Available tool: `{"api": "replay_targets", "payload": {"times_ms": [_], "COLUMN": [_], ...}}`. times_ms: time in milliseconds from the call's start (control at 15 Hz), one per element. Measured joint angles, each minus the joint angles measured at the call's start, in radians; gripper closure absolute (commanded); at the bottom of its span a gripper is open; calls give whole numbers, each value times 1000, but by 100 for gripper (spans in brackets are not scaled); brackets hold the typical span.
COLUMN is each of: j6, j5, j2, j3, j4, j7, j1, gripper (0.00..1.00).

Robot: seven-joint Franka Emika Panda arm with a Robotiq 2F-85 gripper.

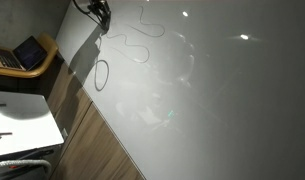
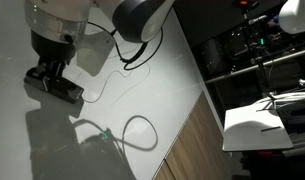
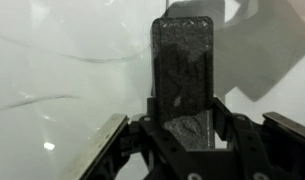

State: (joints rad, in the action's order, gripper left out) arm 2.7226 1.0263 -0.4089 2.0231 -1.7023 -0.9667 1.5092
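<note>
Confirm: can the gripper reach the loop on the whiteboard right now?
Probably reach, not grasp: the loop is only a cable's shadow on the whiteboard, and the jaws seem shut on a dark block.

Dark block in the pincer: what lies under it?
The pincer grips the dark block in front of the glossy whiteboard. Only its shadow shows beside it; the patch beneath is covered, so contact cannot be told. A thin line is drawn on the whiteboard nearby.
</note>
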Motion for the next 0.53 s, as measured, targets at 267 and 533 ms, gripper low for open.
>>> {"api": "replay_targets", "payload": {"times_ms": [267,533], "j6": [-109,-342], "j5": [17,54], "j2": [47,207], "j3": [-48,-186], "j4": [-69,-223], "j7": [0,1], "j1": [-56,-178], "gripper": [71,71]}}
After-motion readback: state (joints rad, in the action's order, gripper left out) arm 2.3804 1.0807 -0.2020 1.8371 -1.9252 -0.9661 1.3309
